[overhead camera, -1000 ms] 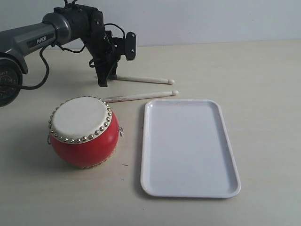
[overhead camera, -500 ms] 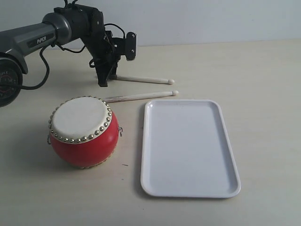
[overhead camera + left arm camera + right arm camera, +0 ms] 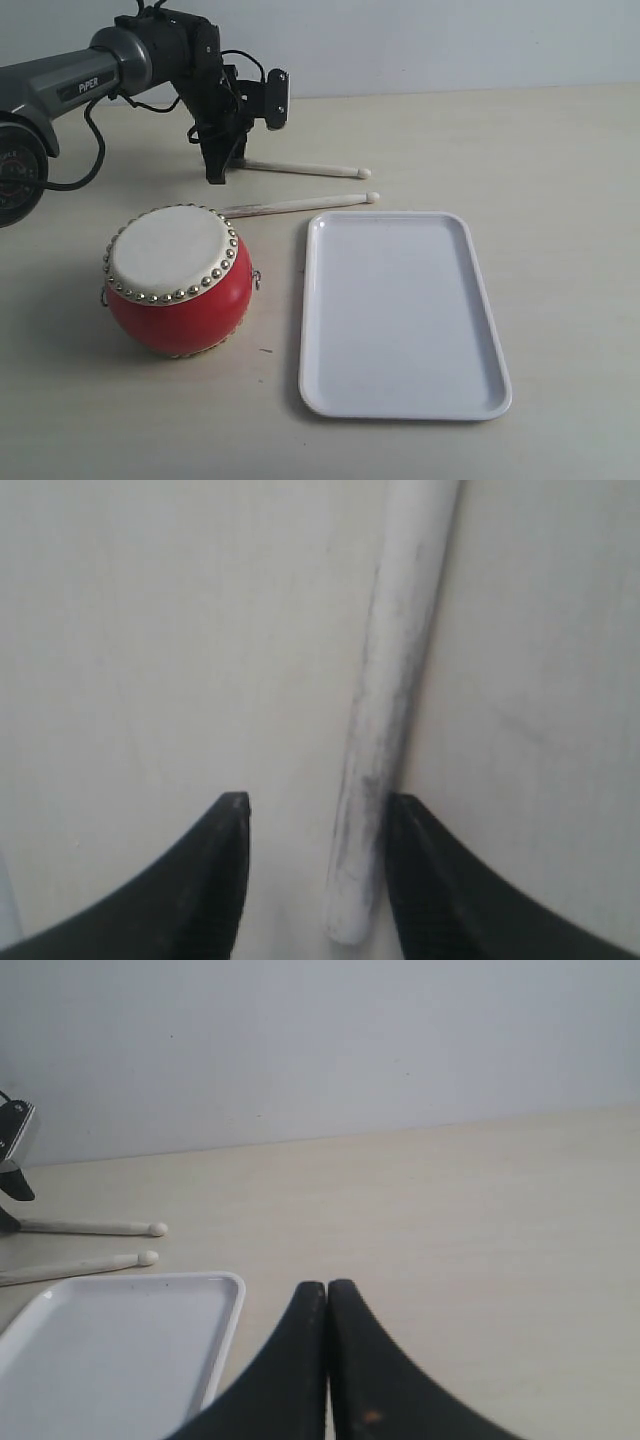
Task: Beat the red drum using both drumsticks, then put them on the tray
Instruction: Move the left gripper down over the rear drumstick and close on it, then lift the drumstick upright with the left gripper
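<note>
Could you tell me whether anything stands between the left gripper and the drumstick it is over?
Nothing visible does: the butt end of the farther drumstick lies between the open fingers of the left gripper, close beside one, on the table.

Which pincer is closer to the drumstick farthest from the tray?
Left. The left pincer straddles the end of that drumstick, jaws open; the right pincer sits shut, off to the side of the tray.

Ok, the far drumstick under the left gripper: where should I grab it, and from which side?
Take the far drumstick at its butt end, from straight above, with the jaws across the shaft. It lies flat on the table, and its butt sits between the left gripper's open fingers, close against one of them.
</note>
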Available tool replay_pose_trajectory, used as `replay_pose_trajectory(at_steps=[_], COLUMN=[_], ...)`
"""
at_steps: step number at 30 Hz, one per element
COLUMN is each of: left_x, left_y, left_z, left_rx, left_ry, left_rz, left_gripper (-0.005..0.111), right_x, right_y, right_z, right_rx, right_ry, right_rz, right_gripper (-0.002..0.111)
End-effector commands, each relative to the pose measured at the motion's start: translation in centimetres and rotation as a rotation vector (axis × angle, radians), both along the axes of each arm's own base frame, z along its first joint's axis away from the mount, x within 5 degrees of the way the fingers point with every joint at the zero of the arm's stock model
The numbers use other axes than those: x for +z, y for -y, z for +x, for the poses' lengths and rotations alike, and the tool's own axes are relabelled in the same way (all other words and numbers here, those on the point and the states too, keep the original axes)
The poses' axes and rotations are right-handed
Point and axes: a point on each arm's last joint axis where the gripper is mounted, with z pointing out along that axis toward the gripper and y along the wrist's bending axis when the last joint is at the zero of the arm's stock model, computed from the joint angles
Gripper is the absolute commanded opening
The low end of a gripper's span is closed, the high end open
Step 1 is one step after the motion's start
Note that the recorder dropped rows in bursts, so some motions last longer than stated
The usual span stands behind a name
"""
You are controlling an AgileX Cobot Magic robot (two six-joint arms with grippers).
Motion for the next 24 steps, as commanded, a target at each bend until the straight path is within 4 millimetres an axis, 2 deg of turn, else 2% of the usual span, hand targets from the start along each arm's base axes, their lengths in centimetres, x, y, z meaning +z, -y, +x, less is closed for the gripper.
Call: replay_pose_trajectory(at_steps=[1, 4, 6, 9, 14, 19, 21, 24], left_x=[0.3, 0.0, -1.1, -1.4, -3.2, -3.6, -3.6, -3.7], left_y=[-0.1, -0.2, -0.4, -0.4, -0.4, -0.4, -0.4, -0.5], left_z=[0.0, -0.1, -0.1, 0.0, -0.1, -0.2, -0.3, -0.5], left_rx=[0.009, 0.009, 0.002, 0.002, -0.010, -0.032, -0.034, -0.061], left_ry=[-0.005, -0.014, -0.029, -0.027, -0.055, -0.065, -0.071, -0.100], left_rz=[-0.001, 0.005, 0.039, 0.045, 0.062, 0.076, 0.082, 0.106], left_gripper=[0.043, 0.043, 0.043, 0.043, 0.041, 0.020, 0.002, 0.000], right_x=[-0.1, -0.1, -0.1, -0.1, -0.1, -0.1, -0.1, -0.1], right_y=[0.0, 0.0, 0.0, 0.0, 0.0, 0.0, 0.0, 0.0], right_z=[0.0, 0.0, 0.0, 0.0, 0.0, 0.0, 0.0, 0.0], right_rx=[-0.003, -0.003, -0.003, -0.003, -0.003, -0.003, -0.003, -0.003], right_ry=[0.005, 0.005, 0.005, 0.005, 0.005, 0.005, 0.005, 0.005], right_rz=[-0.003, -0.003, -0.003, -0.003, -0.003, -0.003, -0.003, -0.003], right_gripper=[0.000, 0.000, 0.000, 0.000, 0.000, 0.000, 0.000, 0.000])
